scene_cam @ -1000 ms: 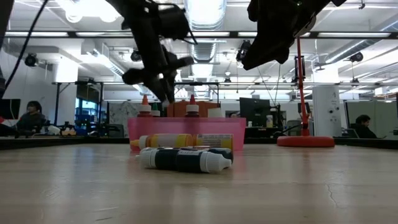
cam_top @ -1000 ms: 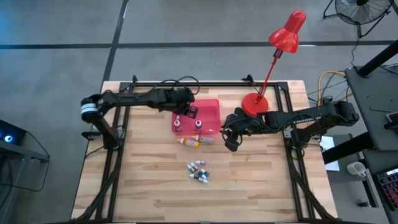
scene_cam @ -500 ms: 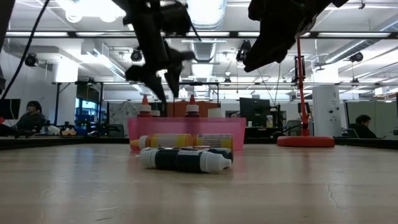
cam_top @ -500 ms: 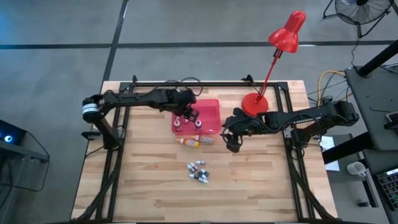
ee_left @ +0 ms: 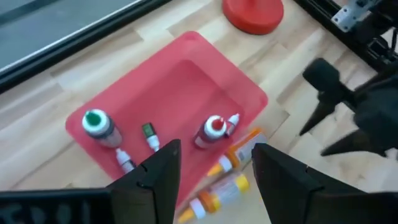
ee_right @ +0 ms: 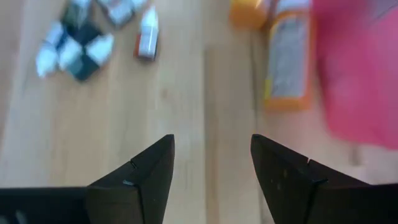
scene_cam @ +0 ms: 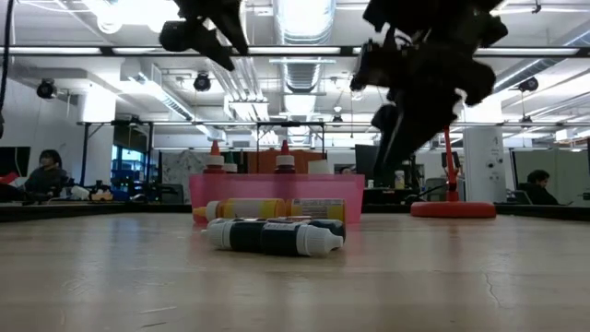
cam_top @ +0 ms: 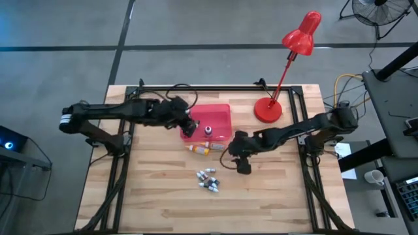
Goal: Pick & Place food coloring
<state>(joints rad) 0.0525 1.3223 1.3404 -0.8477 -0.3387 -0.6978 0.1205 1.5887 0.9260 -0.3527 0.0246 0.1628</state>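
the food coloring [cam_top: 208, 181] lies mostly as a small heap of tiny bottles on the bare desk [cam_top: 150, 196], well in front of the red tray [cam_top: 219, 117]; in the right wrist view the heap [ee_right: 78, 46] shows whitish and dark bodies packed together. two orange bottles [cam_top: 204, 148] lie on their sides just in front of the tray's near edge, between the tray and the heap. inside the tray stand a green-capped bottle [ee_left: 97, 126] and a red-capped bottle [ee_left: 211, 129], with three smaller droppers [ee_left: 149, 135] lying flat beside them.

the right tool [cam_top: 242, 164] hangs over the desk in front of the tray's right corner, just right of the orange bottles and near the heap, fingers [ee_right: 140, 180] spread with nothing between them. the left tool [cam_top: 189, 124] hovers high at the tray's left edge, its fingers [ee_left: 163, 171] also spread and empty.

a red lamp [cam_top: 287, 62] has its round base [cam_top: 266, 109] on the desk just right of the tray. people sit at workstations in the room far behind the tray.
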